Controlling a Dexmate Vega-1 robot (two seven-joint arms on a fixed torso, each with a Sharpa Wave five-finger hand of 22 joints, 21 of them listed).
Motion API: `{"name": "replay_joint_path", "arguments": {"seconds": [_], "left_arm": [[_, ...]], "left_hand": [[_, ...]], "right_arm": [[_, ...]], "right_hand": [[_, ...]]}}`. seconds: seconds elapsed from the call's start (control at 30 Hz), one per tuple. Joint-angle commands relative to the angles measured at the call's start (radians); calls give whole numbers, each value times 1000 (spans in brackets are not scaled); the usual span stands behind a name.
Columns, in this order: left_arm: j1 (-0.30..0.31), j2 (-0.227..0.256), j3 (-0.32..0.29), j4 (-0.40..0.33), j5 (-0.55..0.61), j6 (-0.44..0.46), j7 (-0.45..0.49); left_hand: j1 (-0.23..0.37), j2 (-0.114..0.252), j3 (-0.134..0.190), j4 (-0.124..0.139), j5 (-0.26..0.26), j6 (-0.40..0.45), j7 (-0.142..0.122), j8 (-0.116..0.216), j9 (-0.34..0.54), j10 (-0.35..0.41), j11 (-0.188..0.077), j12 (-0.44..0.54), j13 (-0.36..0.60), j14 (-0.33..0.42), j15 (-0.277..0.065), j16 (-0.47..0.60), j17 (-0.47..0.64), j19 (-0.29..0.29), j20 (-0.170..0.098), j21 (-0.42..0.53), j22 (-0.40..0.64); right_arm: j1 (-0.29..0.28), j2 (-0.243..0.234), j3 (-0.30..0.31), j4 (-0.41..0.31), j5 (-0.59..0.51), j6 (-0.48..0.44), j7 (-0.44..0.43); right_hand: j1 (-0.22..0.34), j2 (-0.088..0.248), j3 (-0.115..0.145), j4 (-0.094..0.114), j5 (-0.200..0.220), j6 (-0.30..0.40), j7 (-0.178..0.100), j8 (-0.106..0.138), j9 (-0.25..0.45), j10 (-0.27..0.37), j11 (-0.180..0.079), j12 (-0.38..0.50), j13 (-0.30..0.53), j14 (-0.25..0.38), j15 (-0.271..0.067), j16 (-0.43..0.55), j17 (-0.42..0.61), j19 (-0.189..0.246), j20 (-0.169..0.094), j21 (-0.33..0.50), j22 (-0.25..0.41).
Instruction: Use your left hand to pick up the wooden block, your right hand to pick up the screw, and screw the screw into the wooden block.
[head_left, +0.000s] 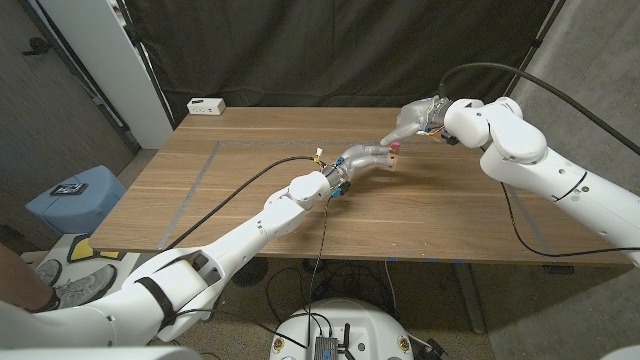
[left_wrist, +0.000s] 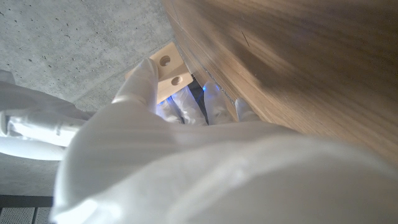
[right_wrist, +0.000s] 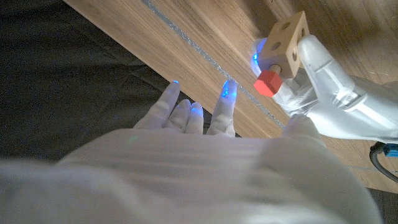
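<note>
Wooden block, pale, drilled, red-headed screw in it, gripped by left hand; right hand spread.

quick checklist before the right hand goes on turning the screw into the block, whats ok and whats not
1. Wooden block held by the left hand: ok, fingers wrap it in the right wrist view.
2. Block lifted off the table: ok, the left hand holds it clear.
3. Red-headed screw seated in the block: ok, but its head stands a little off the block face; depth cannot tell.
4. Right hand gripping the screw: not ok, its fingers are spread, away from the screw head in the right wrist view.
5. Spare holes on the block visible: ok, two show in the left wrist view.
</note>
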Motion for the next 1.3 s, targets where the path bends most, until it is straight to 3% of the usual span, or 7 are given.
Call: {"name": "replay_joint_path", "arguments": {"seconds": [0.03,0.1,0.43,0.7,0.93,1.3], "left_arm": [[3,3,-1,-5,-1,2,-2],[2,2,0,-4,0,2,-2],[2,3,2,-8,4,5,0],[2,1,1,-6,4,5,2],[-2,-1,1,2,3,3,1],[-9,-6,2,16,4,-4,-3]], "left_hand": [[-28,34,77,70,4,24,22,4,5,10,-1,6,32,5,-40,6,1,6,0,9,6],[-28,33,78,70,4,24,22,4,5,9,-1,6,32,5,-39,6,1,6,0,9,6],[-28,31,77,68,3,22,20,4,5,10,-1,6,31,4,-39,7,1,6,-1,9,6],[-30,30,76,68,3,25,22,5,5,9,-2,6,31,4,-39,7,1,6,-1,9,6],[-30,31,77,68,3,24,20,5,5,9,-2,6,31,4,-41,7,1,6,-1,9,6],[-31,30,77,67,3,26,17,5,5,8,-1,5,30,3,-40,8,2,5,0,9,6]], "right_arm": [[10,-29,28,-1,109,44,21],[14,-36,28,1,125,51,30],[25,-60,18,2,148,68,30],[36,-58,6,13,140,76,28],[39,-54,-1,22,125,84,15],[38,-49,0,30,123,90,2]], "right_hand": [[50,17,17,-25,4,-47,3,-20,2,-35,-1,-6,3,-28,10,-6,-1,-21,3,-4,2],[88,36,35,-45,-5,-70,1,-31,1,-61,0,-5,3,-44,19,-5,-1,-31,9,-3,1],[161,52,65,-92,-43,-117,-19,-53,0,-105,-6,-3,3,-84,34,-7,-4,-63,16,-5,1],[249,65,102,-142,-76,-111,-77,-50,0,-121,-17,4,3,-92,31,-1,-5,-68,18,0,1],[303,80,126,-161,-92,-78,-102,-36,1,-120,-41,9,3,-88,16,5,-5,-57,0,5,1],[327,93,138,-159,-105,-16,-110,-8,5,-106,-56,15,3,-72,4,13,-4,-44,-9,8,0]]}}
